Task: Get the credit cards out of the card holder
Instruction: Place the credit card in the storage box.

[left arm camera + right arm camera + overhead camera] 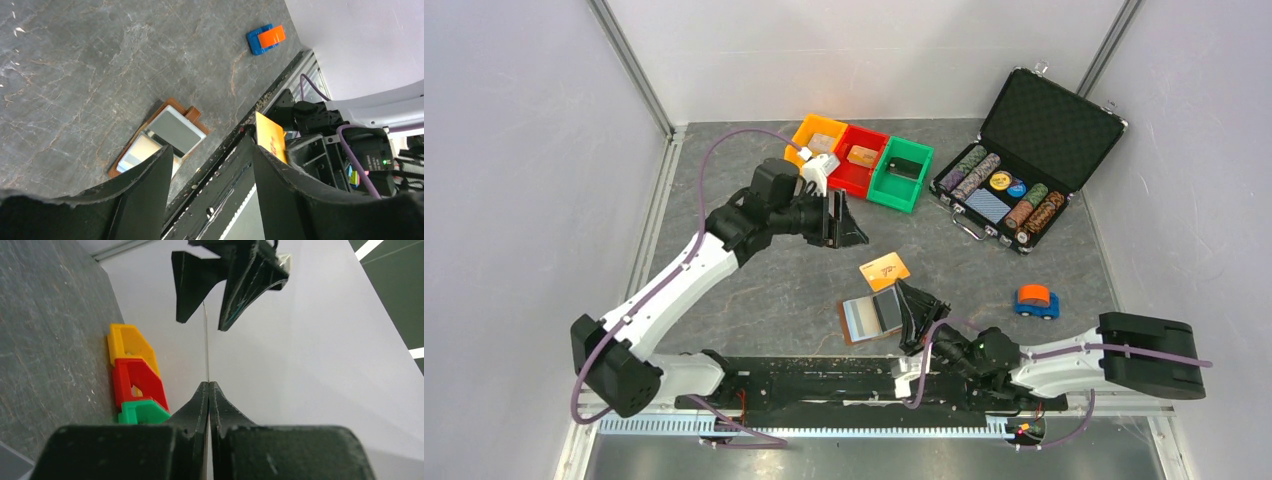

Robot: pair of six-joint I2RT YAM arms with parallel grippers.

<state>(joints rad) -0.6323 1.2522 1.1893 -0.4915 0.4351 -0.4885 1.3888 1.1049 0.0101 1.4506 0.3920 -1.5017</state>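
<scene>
A dark grey, stone-veined table top sits boxed in by plain pale walls at the back and both sides. Slim metal posts run up the two far corners. The light is even and soft, shadows faint

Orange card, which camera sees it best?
The top view: the card shows most of its face there, held by the right gripper. The left wrist view shows it slanted and partly hidden. The right wrist view shows only its thin edge.
</scene>
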